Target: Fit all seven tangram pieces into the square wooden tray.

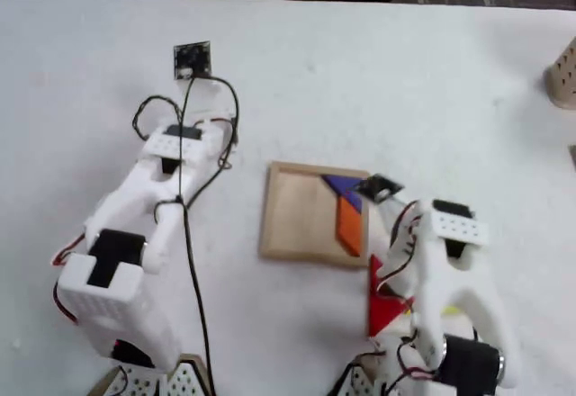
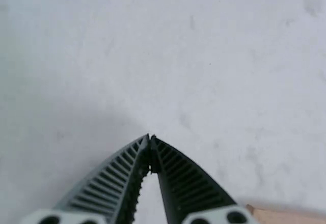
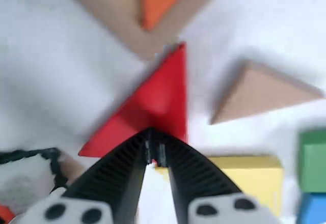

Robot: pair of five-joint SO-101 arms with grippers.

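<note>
Right wrist view: right gripper (image 3: 151, 148) pinched together, tips on the red triangle (image 3: 158, 99), which lies outside the tray (image 3: 114, 10) by its corner; likely risk: closed tips skid off, or ram its point into the rim.

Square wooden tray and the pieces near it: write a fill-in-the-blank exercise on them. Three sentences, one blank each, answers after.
1. In the square wooden tray, next to the blue flat piece, lies a flat piece coloured ___.
2. Inside or outside the tray? The red flat triangle lies ___ it.
3. Open or shut? The left gripper, over the white table, is ___.
Missing words: orange; outside; shut.
</note>
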